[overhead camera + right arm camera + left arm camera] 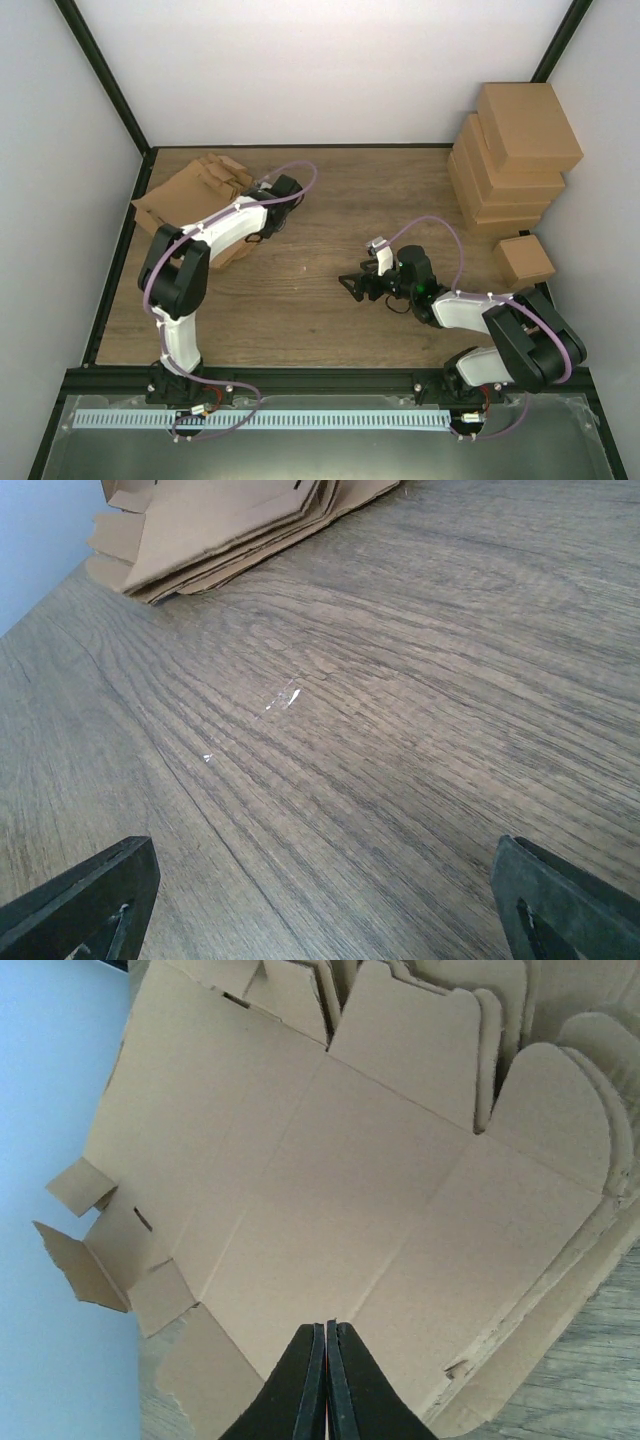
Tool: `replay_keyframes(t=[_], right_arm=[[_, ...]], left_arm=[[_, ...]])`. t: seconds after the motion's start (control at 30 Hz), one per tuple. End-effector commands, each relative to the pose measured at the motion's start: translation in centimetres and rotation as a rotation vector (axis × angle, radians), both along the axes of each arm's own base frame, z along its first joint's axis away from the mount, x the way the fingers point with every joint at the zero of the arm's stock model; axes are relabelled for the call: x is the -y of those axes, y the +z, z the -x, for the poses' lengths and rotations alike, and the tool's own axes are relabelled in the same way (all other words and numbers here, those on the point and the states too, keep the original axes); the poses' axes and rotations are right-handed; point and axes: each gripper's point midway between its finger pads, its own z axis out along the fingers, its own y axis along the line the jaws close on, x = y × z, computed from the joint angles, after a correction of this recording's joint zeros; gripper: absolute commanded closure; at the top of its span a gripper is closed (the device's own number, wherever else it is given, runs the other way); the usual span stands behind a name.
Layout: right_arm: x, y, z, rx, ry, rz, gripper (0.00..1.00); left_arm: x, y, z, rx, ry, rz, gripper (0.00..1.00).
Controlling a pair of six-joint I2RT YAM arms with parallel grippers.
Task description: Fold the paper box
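A stack of flat, unfolded cardboard box blanks (190, 195) lies at the back left of the wooden table. In the left wrist view the top blank (340, 1190) fills the frame, with creases and flaps showing. My left gripper (250, 238) is at the stack's near right edge, its fingers (327, 1325) pressed together right over the top blank, with nothing visibly between them. My right gripper (350, 285) is open and empty low over the bare table middle, its fingers wide apart (325, 900). The stack shows far off in the right wrist view (220, 530).
Several folded brown boxes (515, 150) are piled at the back right, and one small folded box (525, 260) stands in front of them. White walls and a black frame close the table on the left, back and right.
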Motion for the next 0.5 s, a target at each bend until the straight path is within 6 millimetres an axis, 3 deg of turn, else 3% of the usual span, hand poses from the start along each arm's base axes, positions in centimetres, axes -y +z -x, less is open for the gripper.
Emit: replay_keyframes(t=[0.0, 0.07, 0.17, 0.3, 0.47], right_arm=[[-0.8, 1.6, -0.9, 0.038, 0.009, -0.027, 0.06], [-0.8, 1.6, -0.9, 0.039, 0.009, -0.026, 0.06], [-0.8, 1.7, -0.9, 0.041, 0.008, -0.027, 0.06], [-0.8, 1.7, -0.9, 0.039, 0.005, -0.025, 0.06], [-0.8, 1.7, -0.9, 0.039, 0.007, -0.026, 0.06]], left_arm=[[-0.4, 1.0, 0.5, 0.02, 0.002, 0.003, 0.96], [-0.7, 0.8, 0.4, 0.021, 0.007, -0.012, 0.94], [-0.4, -0.3, 0.4, -0.012, 0.0, 0.001, 0.81], [0.4, -1.8, 0.7, -0.07, -0.036, 0.032, 0.55], [0.3, -2.9, 0.5, -0.099, -0.048, -0.005, 0.47]])
